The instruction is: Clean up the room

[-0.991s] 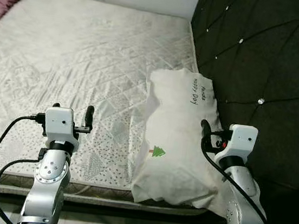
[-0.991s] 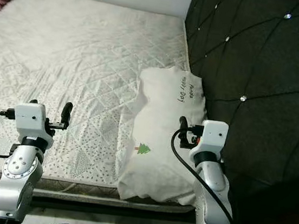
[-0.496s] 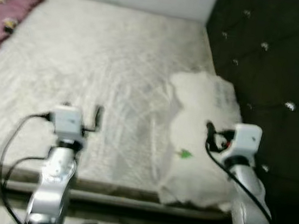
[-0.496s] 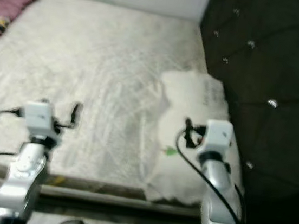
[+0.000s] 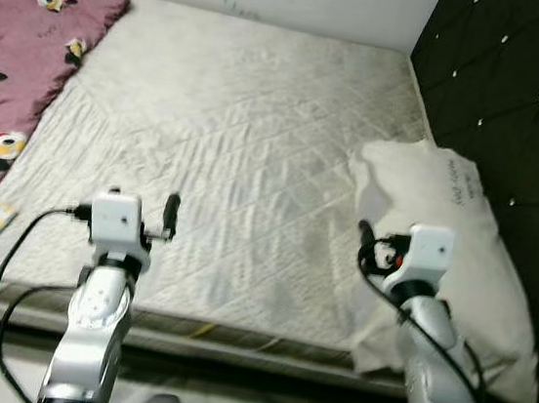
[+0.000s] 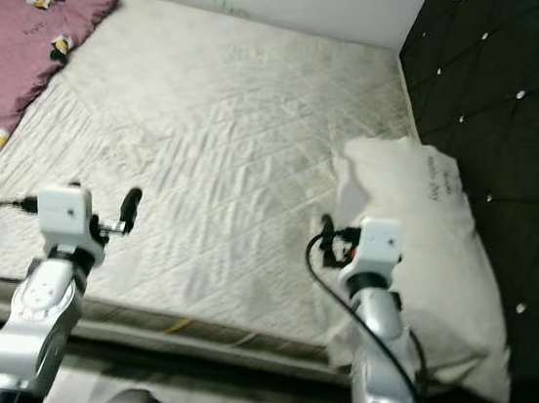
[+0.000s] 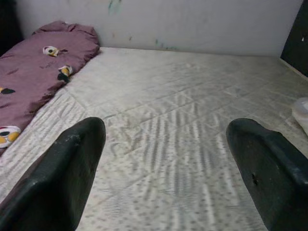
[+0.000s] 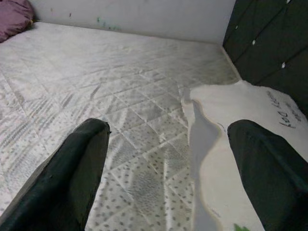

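mattress [image 5: 257,141] carries a white pillow [image 5: 450,253] just beside the right claw [image 5: 382,250]; both claws spread wide.

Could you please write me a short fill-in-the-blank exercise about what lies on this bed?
1. The white pillow with handwriting lies against the dark tufted ____ on the robot's right.
2. The long maroon cushion with panda prints lies along the ____ side of the quilted white mattress.
3. The left gripper and the right gripper both have their fingers ____ and hold nothing.

Missing words: headboard; left; open
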Robot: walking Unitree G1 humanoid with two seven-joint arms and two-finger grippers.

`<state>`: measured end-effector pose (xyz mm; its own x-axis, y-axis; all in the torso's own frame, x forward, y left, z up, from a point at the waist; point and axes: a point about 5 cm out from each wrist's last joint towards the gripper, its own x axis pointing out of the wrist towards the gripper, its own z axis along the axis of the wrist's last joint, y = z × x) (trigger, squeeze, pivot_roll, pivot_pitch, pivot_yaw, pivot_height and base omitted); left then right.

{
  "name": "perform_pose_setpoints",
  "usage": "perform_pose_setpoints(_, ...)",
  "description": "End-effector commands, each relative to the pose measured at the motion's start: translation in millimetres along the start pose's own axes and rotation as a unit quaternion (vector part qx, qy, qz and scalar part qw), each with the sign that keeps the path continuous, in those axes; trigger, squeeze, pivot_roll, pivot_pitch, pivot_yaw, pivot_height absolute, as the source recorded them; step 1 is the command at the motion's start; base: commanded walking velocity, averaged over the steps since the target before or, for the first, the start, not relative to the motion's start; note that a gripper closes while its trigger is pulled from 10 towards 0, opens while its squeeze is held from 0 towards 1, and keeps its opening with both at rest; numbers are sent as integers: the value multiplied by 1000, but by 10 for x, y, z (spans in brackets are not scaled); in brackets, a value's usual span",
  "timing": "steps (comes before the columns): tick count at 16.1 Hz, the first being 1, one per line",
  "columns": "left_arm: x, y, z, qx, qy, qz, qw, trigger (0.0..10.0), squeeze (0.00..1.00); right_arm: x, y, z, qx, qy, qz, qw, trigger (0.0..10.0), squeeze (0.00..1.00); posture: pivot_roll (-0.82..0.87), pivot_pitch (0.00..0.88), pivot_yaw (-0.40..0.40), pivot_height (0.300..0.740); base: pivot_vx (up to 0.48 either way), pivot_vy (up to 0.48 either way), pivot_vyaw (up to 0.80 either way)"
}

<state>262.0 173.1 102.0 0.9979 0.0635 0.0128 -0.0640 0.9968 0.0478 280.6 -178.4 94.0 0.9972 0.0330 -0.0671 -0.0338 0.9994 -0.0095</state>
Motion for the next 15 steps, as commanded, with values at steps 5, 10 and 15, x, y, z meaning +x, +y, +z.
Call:
perform_pose_setpoints(5, 2, 44, 7, 3, 1, 7, 1000, 10000, 0, 25, 14, 43, 0, -9, 0, 1000, 10000, 0, 3, 95, -58, 740, 0, 480, 0)
perform_pose_setpoints(10, 2, 43, 23, 1, -5, 4, 1000, 10000, 0, 50, 20, 54, -2, -10, 1, 1000, 10000, 0, 1, 99, -60, 740, 0, 478, 0)
perform_pose_setpoints(15, 5, 25, 31, -2, -7, -3, 1000, 10000, 0, 63, 14, 52, -3, -9, -1, 1000, 10000, 0, 2, 99, -58, 740, 0, 451, 0)
